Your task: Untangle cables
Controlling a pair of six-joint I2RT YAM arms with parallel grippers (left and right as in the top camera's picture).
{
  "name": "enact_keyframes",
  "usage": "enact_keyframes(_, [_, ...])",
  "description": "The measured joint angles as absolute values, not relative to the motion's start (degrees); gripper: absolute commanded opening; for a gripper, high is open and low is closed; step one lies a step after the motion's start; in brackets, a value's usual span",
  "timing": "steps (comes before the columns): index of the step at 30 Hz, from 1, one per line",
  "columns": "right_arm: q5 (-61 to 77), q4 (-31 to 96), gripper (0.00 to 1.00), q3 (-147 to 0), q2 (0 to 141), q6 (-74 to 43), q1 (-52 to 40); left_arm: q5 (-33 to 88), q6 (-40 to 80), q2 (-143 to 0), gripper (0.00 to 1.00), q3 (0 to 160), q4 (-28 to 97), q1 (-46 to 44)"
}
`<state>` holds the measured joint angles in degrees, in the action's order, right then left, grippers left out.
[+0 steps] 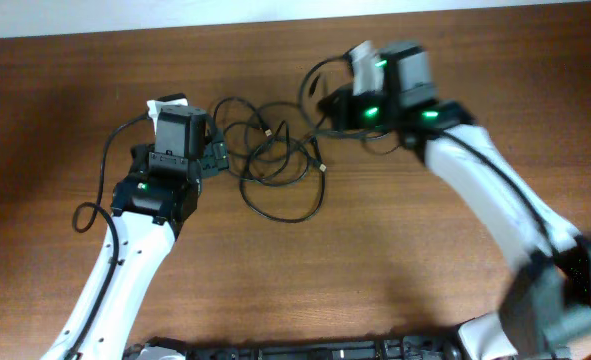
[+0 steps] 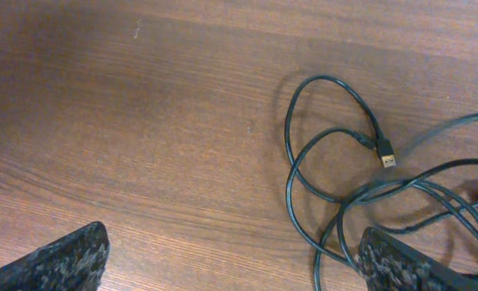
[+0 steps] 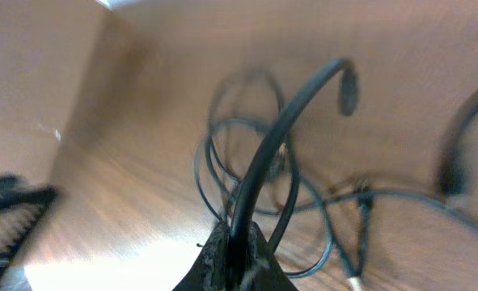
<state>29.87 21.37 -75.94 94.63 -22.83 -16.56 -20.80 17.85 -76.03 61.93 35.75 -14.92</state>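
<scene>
Wood surface (image 1: 395, 270), cables (image 1: 275, 165) in loose tangle at centre. Your right pincer (image 3: 232, 257) clamped on one cable at tangle's edge; left pincer (image 2: 234, 263) wide apart, holding nothing, beside loops. Cords look light, limp, probably slippery: grip near plug (image 2: 387, 155), pull gently.

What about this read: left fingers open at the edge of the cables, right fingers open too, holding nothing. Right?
No. The right fingers are shut on a cable, clear in the right wrist view. The left fingers are open at the edge of the cables.
</scene>
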Motion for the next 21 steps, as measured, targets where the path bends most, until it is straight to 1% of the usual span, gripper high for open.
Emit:
enact_keyframes(5, [28.4,22.3,0.04,-78.3,75.1,-21.0,-10.8,-20.8,17.8,-76.0,0.99,61.9,35.8,-14.9])
enact_keyframes(7, [27.6,22.3,0.04,-78.3,70.6,-20.8,-8.4,-20.6,17.8,-76.0,0.99,61.9,35.8,-14.9])
enact_keyframes(11, [24.0,22.5,0.04,-78.3,62.4,-21.0,1.7,-20.4,17.8,-76.0,0.99,61.9,35.8,-14.9])
enact_keyframes(14, [23.8,22.1,0.04,-79.2,59.1,-25.5,10.8,-20.4,17.8,-76.0,0.99,61.9,35.8,-14.9])
enact_keyframes(16, [25.7,22.1,0.04,-81.8,59.0,-28.7,14.8,-20.4,17.8,-76.0,0.99,61.9,35.8,-14.9])
enact_keyframes(21, [27.5,22.3,0.04,-88.8,59.4,-32.4,20.5,-20.4,17.8,-76.0,0.99,61.9,35.8,-14.9])
